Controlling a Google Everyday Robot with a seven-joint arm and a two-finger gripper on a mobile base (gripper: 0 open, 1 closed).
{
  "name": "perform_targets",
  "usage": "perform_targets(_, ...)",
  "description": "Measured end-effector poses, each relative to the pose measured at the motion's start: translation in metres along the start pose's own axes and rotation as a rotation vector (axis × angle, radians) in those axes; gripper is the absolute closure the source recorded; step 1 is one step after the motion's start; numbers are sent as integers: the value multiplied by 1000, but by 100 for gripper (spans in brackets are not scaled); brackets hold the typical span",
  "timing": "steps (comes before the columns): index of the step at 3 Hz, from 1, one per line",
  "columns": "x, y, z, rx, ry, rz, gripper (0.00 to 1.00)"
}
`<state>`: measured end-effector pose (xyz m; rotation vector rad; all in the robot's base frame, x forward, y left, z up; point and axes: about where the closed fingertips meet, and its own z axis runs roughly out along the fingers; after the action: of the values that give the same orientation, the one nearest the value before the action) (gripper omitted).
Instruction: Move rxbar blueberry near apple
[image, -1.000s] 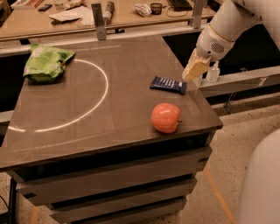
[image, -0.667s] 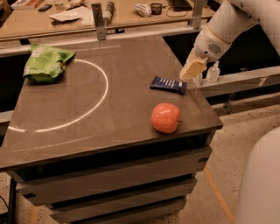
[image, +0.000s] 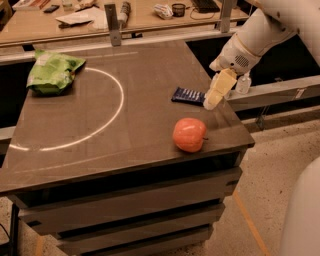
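Note:
The rxbar blueberry (image: 188, 95), a small flat navy wrapper with pale lettering, lies on the dark table (image: 125, 140) near its right edge. The apple (image: 189, 134), round and red-orange, sits a short way in front of it near the front right corner. My gripper (image: 215, 95) hangs from the white arm at the right, its pale fingers (image: 220, 87) pointing down just right of the bar's right end, close to it or touching it. The bar lies flat on the table.
A green chip bag (image: 51, 72) lies at the table's back left. A white arc (image: 100, 125) is painted across the tabletop. A cluttered bench (image: 125, 15) stands behind. A clear bottle (image: 243, 83) sits by the rail at right. The floor drops off past the right edge.
The gripper has opened wider and shifted slightly toward the bar's right end. The bar and the apple have not moved.

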<state>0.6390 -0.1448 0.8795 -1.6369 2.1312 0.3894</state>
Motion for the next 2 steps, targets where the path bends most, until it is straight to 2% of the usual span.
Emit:
perform_targets(1, 1, 0, 12, -3, -23, 22, 0)
perform_targets(2, -1, 3, 33, -27, -47, 41, 15)
